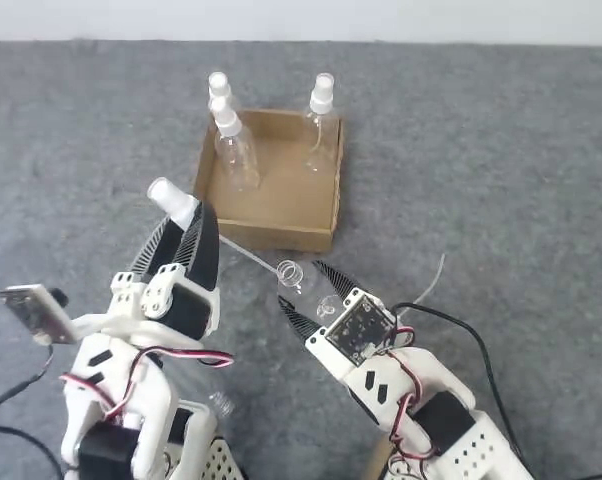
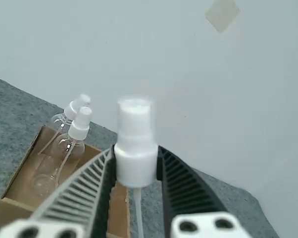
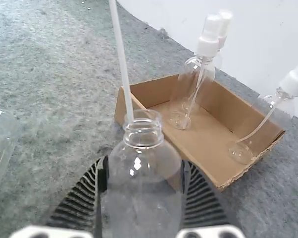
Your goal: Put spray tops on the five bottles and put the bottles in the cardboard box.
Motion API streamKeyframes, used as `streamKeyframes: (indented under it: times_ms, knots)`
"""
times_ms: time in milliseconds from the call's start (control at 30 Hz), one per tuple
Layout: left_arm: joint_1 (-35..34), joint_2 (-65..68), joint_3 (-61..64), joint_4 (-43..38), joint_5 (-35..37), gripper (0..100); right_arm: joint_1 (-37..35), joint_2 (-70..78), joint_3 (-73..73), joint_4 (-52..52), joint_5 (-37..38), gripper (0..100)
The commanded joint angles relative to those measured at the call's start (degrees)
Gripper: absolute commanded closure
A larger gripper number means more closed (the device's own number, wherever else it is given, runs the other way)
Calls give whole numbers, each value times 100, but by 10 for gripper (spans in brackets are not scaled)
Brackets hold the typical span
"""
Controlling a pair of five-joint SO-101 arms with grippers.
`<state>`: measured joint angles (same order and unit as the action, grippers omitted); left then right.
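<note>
The right gripper (image 3: 142, 168), at the lower centre of the high view, is clamped around the body of a clear uncapped bottle (image 3: 142, 134), whose neck points toward the box. A thin dip tube (image 3: 120, 54) reaches the open mouth from the left; whether its tip is inside is hard to tell. The tube hangs from the white spray top (image 2: 134, 129), pinched at its collar by the left gripper (image 2: 135, 158), left of centre. The step looks like threading. The tube should line up with the neck's axis and feed in slowly so it does not bow, with the bottle kept steady until the collar seats. Beyond, at upper centre, the cardboard box (image 1: 281, 205) holds three capped bottles (image 1: 236, 150).
</note>
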<state>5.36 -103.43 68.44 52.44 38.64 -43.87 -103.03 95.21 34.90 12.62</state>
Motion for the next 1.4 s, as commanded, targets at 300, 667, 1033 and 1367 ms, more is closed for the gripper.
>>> streamKeyframes:
  times_ms: [300, 667, 1033, 1367]
  knots:
    - [791, -97, 277, -211, -413, 988, -48, -75, 123, -127, 79, 991]
    - [923, -97, 400, -202, -571, 988, -22, -75, 123, -136, 79, 991]
    - [1723, -105, 866, -185, -580, 988, -13, -84, 123, -127, 79, 991]
    - [2048, -105, 1112, -158, -695, 988, -13, -84, 123, -119, 62, 991]
